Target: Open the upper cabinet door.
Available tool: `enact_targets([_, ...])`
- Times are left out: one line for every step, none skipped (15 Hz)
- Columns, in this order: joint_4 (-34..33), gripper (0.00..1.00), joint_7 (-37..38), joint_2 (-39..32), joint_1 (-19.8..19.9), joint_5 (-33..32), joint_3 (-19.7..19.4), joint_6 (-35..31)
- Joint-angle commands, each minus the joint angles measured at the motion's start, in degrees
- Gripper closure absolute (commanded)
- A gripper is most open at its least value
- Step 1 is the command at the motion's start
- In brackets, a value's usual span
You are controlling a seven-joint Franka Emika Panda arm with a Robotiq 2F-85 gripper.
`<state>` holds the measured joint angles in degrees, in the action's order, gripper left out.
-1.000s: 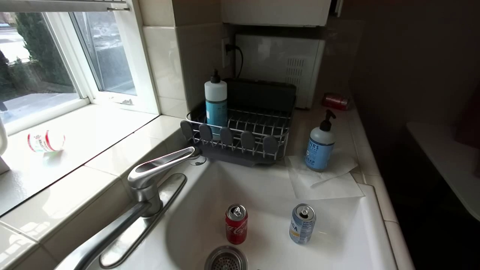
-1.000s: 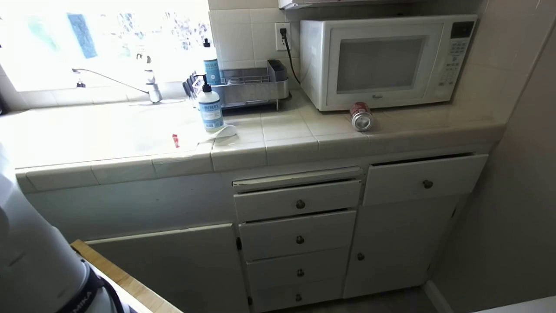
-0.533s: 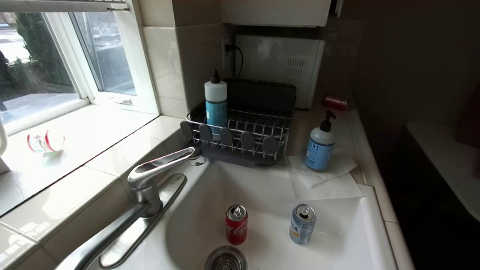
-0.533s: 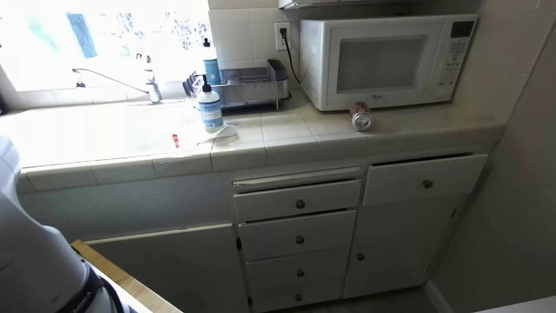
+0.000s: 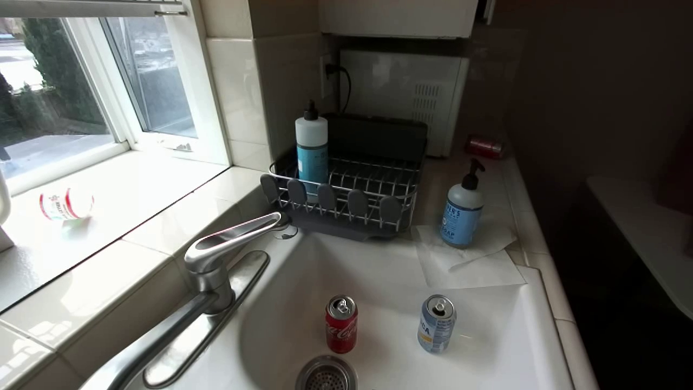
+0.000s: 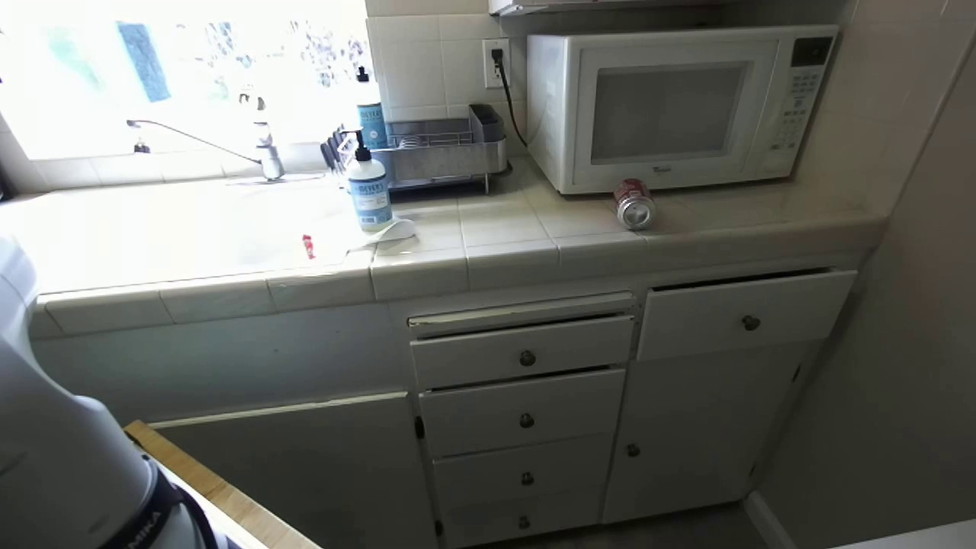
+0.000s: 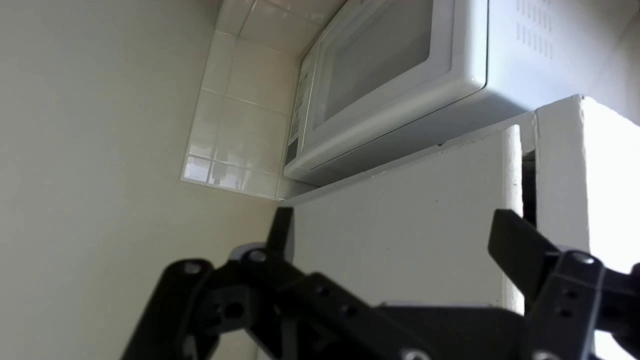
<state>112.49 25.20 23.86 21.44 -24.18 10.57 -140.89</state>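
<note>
Fingers (image 7: 517, 245) stand spread, holding nothing, facing the upper cabinet door (image 7: 410, 230) above the microwave (image 7: 385, 90); if the one near the dark slit (image 7: 528, 192) at the door's edge comes in slightly off line, it may press the door closed or slip off.

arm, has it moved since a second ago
Yes: in an exterior view the arm has, at its top, shifted slightly right in the picture, judged by the fixed counter.
</note>
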Motion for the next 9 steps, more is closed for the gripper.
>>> enact_targets([-2.3,0.0,3.1,-2.4,-2.1,-1.3,-0.5,0.5])
enact_targets([-3.2,0.0,4.5,-3.3,-1.8,-2.4,0.5,1.5])
enact_targets([-4.0,0.0,5.0,-4.2,-2.1,-2.5,0.9,2.1])
enact_targets([-4.8,0.0,4.9,-5.0,-2.9,-1.7,0.9,3.0])
enact_targets([-5.6,0.0,6.1,-6.0,-2.9,-2.6,1.5,3.6])
enact_targets([-6.5,0.0,7.6,-6.8,-2.9,-3.7,1.9,4.2])
enact_targets([-7.3,0.0,8.8,-7.7,-3.0,-4.5,2.1,4.9])
enact_targets([-8.3,0.0,10.4,-8.6,-3.0,-6.1,2.3,6.1])
enact_targets([-9.2,0.0,11.0,-9.4,-3.5,-6.8,2.1,7.3])
